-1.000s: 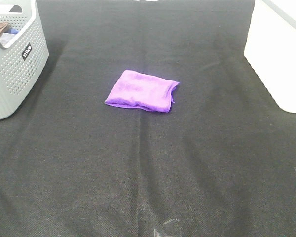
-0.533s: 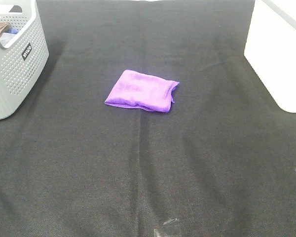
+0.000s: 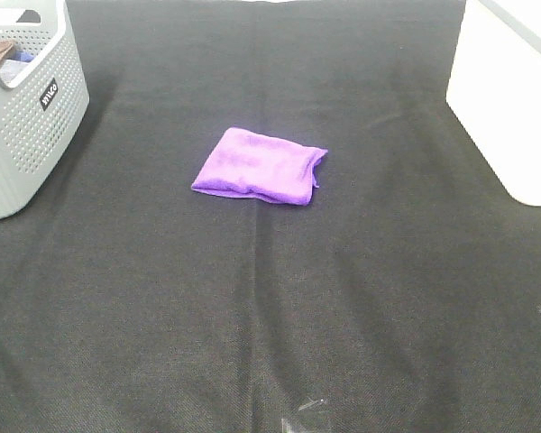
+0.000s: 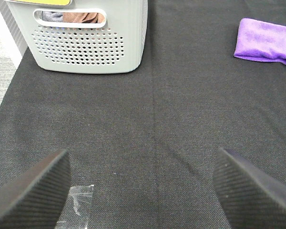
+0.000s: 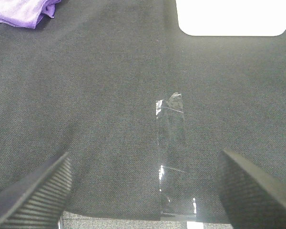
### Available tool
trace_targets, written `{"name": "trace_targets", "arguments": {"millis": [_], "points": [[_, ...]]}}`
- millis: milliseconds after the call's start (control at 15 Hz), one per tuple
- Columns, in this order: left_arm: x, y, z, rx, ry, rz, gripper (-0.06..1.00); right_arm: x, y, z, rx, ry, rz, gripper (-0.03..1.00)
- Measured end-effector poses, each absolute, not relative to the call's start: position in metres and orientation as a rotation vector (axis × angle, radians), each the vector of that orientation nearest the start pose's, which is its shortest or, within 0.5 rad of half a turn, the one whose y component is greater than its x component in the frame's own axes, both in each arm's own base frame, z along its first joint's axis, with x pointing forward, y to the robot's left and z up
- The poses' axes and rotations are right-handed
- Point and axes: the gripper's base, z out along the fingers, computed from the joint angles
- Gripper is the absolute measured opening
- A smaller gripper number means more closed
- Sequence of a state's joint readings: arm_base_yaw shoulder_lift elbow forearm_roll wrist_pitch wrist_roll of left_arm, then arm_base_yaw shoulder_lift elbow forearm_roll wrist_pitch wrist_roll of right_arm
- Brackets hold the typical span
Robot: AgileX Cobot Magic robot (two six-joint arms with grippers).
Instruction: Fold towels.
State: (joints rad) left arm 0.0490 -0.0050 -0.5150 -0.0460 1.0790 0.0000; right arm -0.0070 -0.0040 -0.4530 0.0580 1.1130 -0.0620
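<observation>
Purple towel lies folded, soft, light, likely limp; best pinched at a corner. Left gripper and right gripper both gape wide, empty.

Even light; white box overexposed.

Black ribbed pads on both grippers' fingers

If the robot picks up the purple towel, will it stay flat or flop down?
The purple towel would probably flop: it looks soft, lying folded with rounded, puffy edges. Lifted by one corner, the layers might fall open. It seems light and unlikely to roll on the black cloth.
</observation>
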Motion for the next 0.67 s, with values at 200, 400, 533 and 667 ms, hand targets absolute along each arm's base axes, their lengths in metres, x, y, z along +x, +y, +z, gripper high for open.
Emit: {"name": "trace_targets", "arguments": {"millis": [200, 400, 533, 667], "points": [[-0.0080, -0.0041, 0.2800, -0.047, 2.041, -0.024, 0.76, -0.0028, 0.0048, 0.2601, -0.060, 2.137, 0.031, 0.81], [-0.0080, -0.0041, 0.2800, -0.047, 2.041, -0.024, 0.76, -0.0028, 0.0048, 0.2602, -0.059, 2.136, 0.032, 0.81], [-0.0080, -0.0041, 0.2800, -0.047, 2.041, -0.024, 0.76, -0.0028, 0.0048, 0.2602, -0.059, 2.136, 0.032, 0.81], [-0.0080, -0.0041, 0.2800, -0.047, 2.041, -0.024, 0.76, -0.0028, 0.0048, 0.2602, -0.059, 2.136, 0.032, 0.81]]}}
